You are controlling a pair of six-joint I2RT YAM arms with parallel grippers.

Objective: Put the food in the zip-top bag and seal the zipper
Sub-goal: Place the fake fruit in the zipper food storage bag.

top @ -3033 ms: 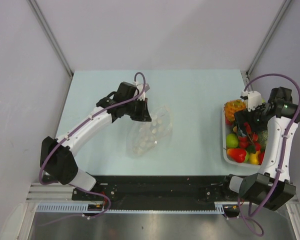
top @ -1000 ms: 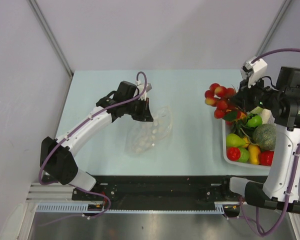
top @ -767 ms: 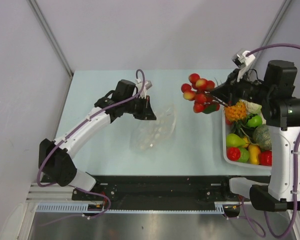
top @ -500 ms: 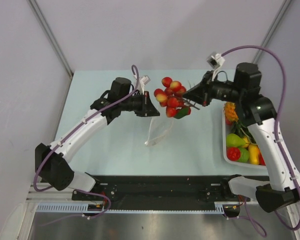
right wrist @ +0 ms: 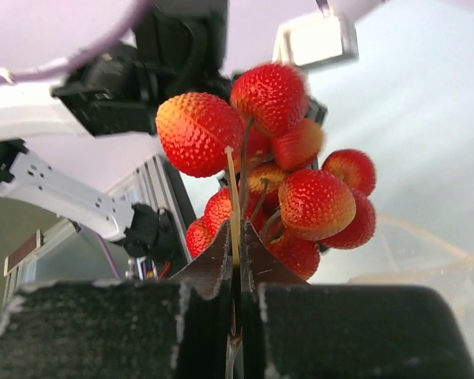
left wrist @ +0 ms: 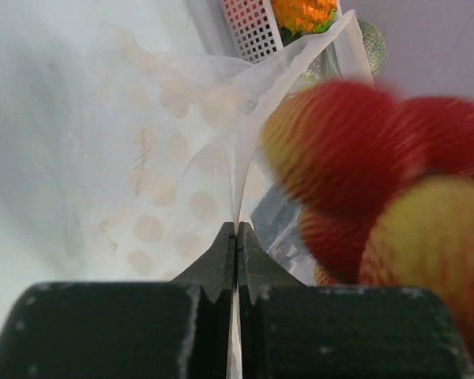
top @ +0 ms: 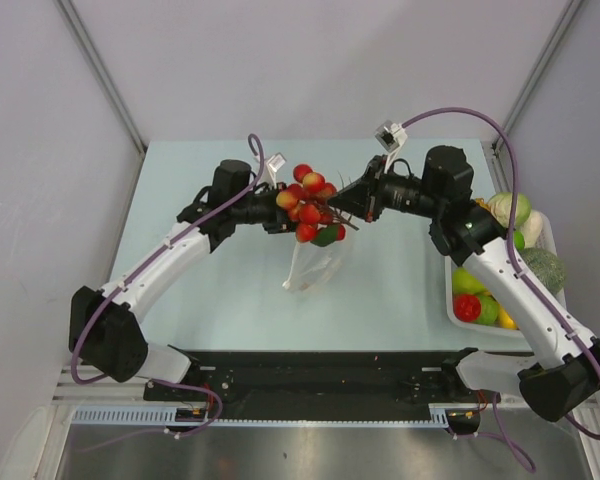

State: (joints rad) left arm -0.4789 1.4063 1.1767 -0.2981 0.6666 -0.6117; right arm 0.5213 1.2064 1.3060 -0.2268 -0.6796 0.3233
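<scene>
With the left end effector (left wrist: 236, 230) clamped on the lip of the zip-top bag (top: 316, 266) above the bench (top: 200, 270), the right end effector (right wrist: 235, 230), pinching the stem of the berry cluster (top: 306, 202), should lower it squarely into the mouth.

Pale table (top: 390, 290), white tray (top: 450, 300) (right edge)

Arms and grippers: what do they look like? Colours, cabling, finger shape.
The left arm and right arm have white links with black joints and black bases. A purple cable loops along each. The left gripper and right gripper are black, each with two fingers tapering to points.
</scene>
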